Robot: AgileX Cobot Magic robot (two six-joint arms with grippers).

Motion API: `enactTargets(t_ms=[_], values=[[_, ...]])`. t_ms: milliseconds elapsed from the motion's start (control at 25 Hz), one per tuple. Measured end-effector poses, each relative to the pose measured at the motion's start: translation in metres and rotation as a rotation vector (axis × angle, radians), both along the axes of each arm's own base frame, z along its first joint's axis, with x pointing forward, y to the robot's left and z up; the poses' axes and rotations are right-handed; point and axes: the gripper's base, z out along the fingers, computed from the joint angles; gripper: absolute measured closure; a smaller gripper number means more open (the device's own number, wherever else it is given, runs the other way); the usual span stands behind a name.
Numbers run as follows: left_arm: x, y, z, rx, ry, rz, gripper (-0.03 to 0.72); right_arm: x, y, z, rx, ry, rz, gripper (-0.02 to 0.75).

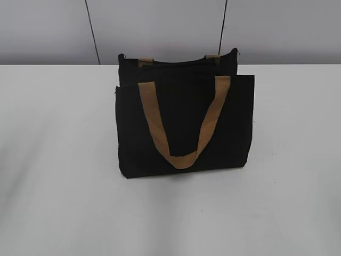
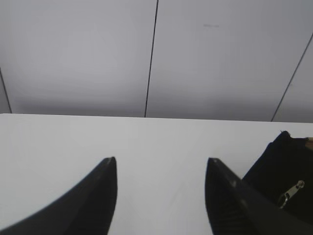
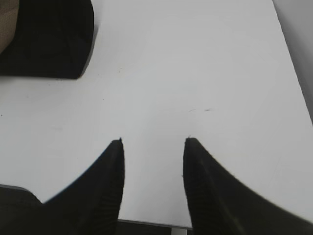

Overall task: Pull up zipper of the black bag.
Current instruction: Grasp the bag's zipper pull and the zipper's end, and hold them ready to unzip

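- White flat table (image 1: 58, 202): wide bare surface left, right and in front of the bag in the exterior view; far edge meets a grey panelled wall (image 1: 160, 26) across the upper frame.
- Rectangular black fabric tote bag (image 1: 184, 125): centre of exterior frame, upright, near the table's far edge. Tan webbing strap handle (image 1: 181, 154) hanging down the front face in a U; second strap's ends just visible at the top rim.
- Bag contents: cannot tell; inside hidden from every view.
- Black zipper line (image 1: 178, 63) along the top rim in the exterior view; no pull tab discernible there.
- Left wrist view only: small silver metal pull tab (image 2: 292, 192) on the bag's end, lower right corner of frame.
- Left gripper (image 2: 161, 169): fingers spread wide, nothing between them, bare table ahead, bag just to the right.
- Right gripper (image 3: 152, 147): fingers parted, empty, over bare table; bag corner at upper left of frame, well apart.
- Neither gripper seen in the exterior view.
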Motion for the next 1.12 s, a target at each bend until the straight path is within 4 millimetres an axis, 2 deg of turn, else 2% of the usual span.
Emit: enactTargets(t_ms=[320, 560, 760, 920, 1120], values=[[0.044, -0.023, -0.054, -0.012, -0.049, -0.111, 0.278, 0.0, 0.0, 0.0, 0.0, 0.0, 0.0, 0.418], [0.065, -0.049, -0.078, -0.035, -0.081, -0.224, 0.281, 0.0, 0.0, 0.0, 0.0, 0.0, 0.0, 0.418], [0.086, -0.063, -0.109, -0.033, -0.071, -0.278, 0.281, 0.0, 0.0, 0.0, 0.0, 0.0, 0.0, 0.418], [0.097, -0.072, -0.136, -0.025, -0.06, -0.338, 0.281, 0.0, 0.0, 0.0, 0.0, 0.0, 0.0, 0.418], [0.101, -0.08, -0.166, -0.018, -0.013, -0.407, 0.281, 0.0, 0.0, 0.0, 0.0, 0.0, 0.0, 0.418]])
